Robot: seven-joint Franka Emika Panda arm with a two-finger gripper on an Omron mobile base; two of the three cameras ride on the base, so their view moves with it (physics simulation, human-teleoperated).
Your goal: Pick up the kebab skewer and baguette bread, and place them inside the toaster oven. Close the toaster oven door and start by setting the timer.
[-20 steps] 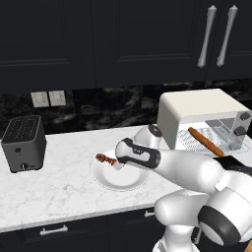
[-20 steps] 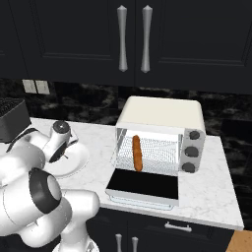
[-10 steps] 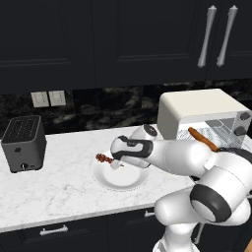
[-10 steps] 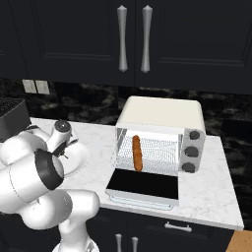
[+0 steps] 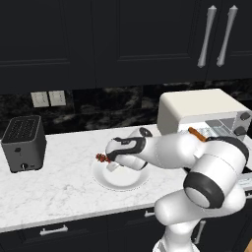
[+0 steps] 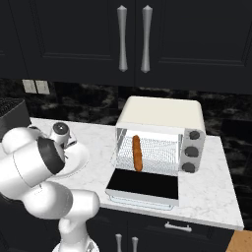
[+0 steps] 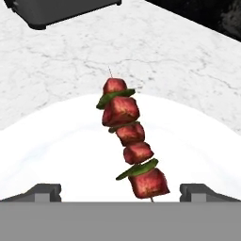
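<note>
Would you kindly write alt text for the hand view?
A kebab skewer of red meat chunks and green slices lies on a white plate, between the open pincer's dark fingertips. Marble counter lies beyond.

The arm covers most of the kebab skewer (image 5: 102,158) in the left base view, leaving one dark red tip. The baguette bread (image 5: 198,134) shows a short end there. The hand view cuts off the white plate (image 7: 56,155) and black toaster (image 7: 61,10).
</note>
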